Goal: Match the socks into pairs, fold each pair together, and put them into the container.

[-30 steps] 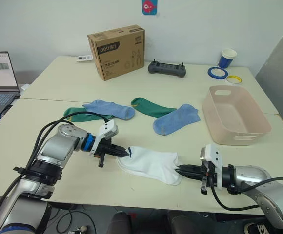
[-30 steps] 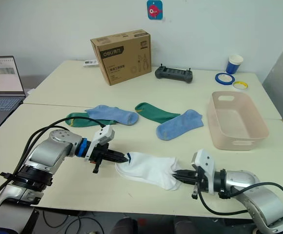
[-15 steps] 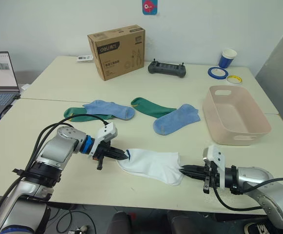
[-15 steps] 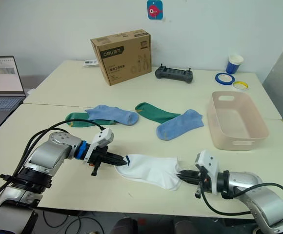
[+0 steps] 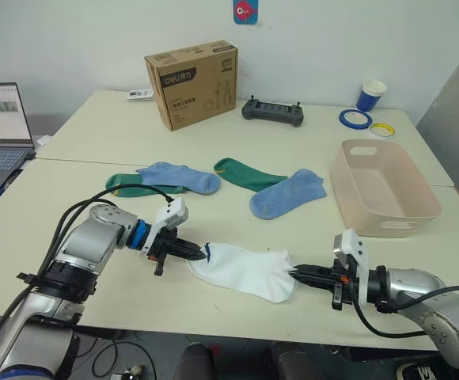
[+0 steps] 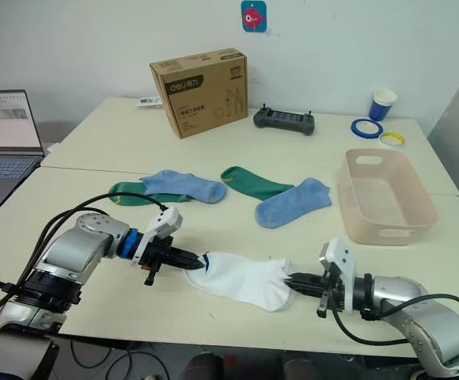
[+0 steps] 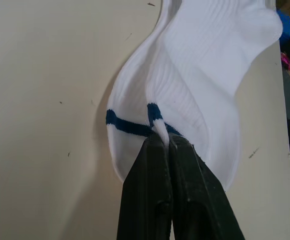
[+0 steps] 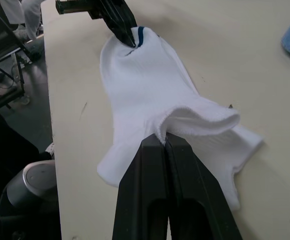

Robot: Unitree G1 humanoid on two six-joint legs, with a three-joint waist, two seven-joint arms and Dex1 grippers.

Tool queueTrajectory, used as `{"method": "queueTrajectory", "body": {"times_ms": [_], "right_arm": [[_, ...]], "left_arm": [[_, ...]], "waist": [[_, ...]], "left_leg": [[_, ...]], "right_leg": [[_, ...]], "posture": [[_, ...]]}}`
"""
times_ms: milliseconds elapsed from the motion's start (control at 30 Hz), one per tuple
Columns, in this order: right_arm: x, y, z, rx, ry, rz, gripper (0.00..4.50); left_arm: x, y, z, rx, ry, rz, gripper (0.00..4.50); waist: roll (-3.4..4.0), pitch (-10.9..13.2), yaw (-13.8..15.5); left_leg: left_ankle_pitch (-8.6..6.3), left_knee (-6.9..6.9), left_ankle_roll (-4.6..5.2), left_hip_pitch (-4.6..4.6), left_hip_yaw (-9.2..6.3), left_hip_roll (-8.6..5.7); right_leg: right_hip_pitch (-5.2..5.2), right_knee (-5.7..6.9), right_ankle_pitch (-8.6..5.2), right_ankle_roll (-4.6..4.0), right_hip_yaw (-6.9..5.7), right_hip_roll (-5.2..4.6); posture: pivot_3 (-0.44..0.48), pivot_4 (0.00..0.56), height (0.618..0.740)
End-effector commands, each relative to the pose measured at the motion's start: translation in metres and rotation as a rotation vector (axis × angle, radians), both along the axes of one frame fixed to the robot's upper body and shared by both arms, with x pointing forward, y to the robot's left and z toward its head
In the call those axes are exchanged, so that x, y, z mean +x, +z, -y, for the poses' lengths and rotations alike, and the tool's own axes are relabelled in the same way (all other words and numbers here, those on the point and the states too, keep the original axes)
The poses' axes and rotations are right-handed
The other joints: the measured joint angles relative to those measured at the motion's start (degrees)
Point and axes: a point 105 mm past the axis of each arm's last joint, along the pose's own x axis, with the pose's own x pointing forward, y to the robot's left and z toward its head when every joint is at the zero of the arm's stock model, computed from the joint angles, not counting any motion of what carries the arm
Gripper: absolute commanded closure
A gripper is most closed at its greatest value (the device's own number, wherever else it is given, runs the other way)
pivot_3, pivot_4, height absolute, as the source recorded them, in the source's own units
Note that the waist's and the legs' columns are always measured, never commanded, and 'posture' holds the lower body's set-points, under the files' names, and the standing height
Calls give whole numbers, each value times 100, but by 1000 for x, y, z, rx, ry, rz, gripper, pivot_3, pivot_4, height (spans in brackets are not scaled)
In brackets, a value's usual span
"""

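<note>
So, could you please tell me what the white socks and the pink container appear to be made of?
White socks: soft knitted fabric, likely cotton blend; fine ribbing shows and the pinched edges fold limply. Pink container: apparently moulded plastic, smooth with a slight sheen, with rigid thin walls and cut-out handles.

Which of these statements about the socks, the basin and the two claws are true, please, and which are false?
1. Both claws pinch the white socks: true. The left claw holds one end of the white socks, the right claw the other.
2. The basin holds a blue sock: false. The basin has no sock in it.
3. The white socks lie stacked: true.
4. The green socks lie side by side: false. One green sock is apart from the other, which is partly under a blue sock.
</note>
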Motion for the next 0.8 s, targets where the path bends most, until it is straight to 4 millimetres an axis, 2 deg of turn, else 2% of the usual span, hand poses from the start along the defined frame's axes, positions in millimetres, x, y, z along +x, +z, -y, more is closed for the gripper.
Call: {"method": "queueTrajectory", "body": {"times_ms": [33, 533, 800], "right_arm": [[2, 6, 2, -7, 5, 49, 4484], [8, 7, 2, 22, -28, 60, 4484], [10, 1, 7, -19, -35, 71, 4484]], "left_arm": [[8, 14, 2, -22, 5, 53, 4500], [10, 14, -1, -16, -5, 53, 4500], [7, 8, 1, -11, -7, 47, 4500]], "waist": [[0, 0, 0], [0, 0, 0], [0, 0, 0]], "left_leg": [[0, 0, 0, 0, 0, 0], [0, 0, 0, 0, 0, 0], [0, -1, 0, 0, 0, 0]], "right_leg": [[0, 0, 0, 0, 0, 0], [0, 0, 0, 0, 0, 0], [0, 0, 0, 0, 0, 0]], "posture": [[0, 150, 740], [0, 150, 740], [0, 150, 740]]}}
